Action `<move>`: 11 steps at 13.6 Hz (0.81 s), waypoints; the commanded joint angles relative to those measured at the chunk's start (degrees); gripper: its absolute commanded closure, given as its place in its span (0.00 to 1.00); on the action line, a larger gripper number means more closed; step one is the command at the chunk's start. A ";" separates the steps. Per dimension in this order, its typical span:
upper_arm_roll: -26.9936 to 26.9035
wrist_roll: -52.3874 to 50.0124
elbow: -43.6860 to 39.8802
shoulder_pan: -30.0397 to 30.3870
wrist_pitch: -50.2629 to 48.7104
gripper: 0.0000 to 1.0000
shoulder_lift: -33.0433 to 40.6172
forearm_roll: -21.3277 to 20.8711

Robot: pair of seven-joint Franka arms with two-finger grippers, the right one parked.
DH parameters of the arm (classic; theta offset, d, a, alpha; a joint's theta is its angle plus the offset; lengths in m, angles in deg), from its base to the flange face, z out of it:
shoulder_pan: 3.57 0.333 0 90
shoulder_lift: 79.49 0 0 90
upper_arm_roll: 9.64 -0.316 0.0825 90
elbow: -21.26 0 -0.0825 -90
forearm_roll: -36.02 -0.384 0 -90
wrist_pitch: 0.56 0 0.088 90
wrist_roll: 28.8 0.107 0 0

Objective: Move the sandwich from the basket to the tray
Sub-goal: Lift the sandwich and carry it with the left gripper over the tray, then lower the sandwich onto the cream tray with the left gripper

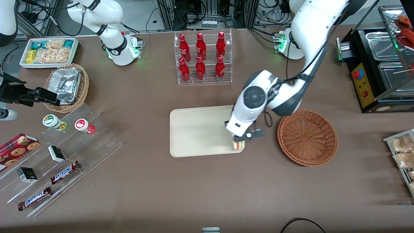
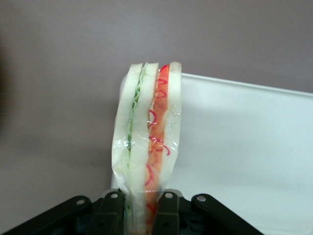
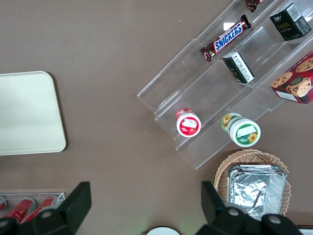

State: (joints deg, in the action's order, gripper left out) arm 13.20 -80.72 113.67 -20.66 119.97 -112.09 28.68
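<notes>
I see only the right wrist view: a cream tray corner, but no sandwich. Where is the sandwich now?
Observer: The sandwich is in the gripper, at the tray corner nearest the basket.
Operator: Is the gripper really closed on it?
Observer: Yes. In the left wrist view the fingers clamp the wrapped sandwich, held on edge with its filling layers showing.
Operator: Is anything left in the basket?
Observer: No, the front view shows only bare weave inside it.
</notes>
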 commanded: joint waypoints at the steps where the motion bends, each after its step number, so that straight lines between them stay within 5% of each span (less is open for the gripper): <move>1: -0.52 -2.57 -8.54 -3.99 -3.46 1.00 -5.35 -1.28; 4: -0.87 -7.56 -11.89 -7.33 -3.72 1.00 -8.78 -6.01; 11: -2.45 -8.46 -23.85 -12.88 -10.23 1.00 -17.40 -6.02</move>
State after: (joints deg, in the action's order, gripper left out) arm 11.29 -88.16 94.75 -32.28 112.15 -126.56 23.61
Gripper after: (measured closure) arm 0.824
